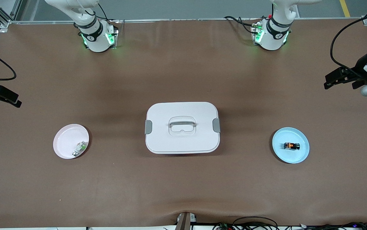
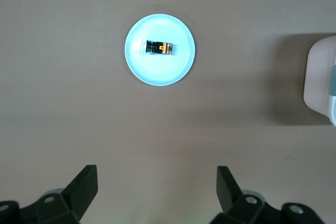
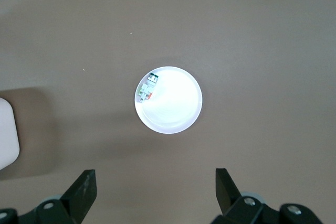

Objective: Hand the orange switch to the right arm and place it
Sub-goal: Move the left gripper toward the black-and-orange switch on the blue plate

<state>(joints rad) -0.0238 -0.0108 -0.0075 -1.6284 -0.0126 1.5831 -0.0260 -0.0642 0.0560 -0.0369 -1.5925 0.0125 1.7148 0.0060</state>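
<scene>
right gripper partly cut off

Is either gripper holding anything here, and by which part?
Nothing is held. Left gripper and right gripper are both open and empty; the orange switch lies on the blue plate.

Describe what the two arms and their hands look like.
Both arms are glossy white with black joint bands; green lights glow at the right arm's base and the left arm's base, where black cables run. The left hand and right hand each have two black, angular fingers.
</scene>
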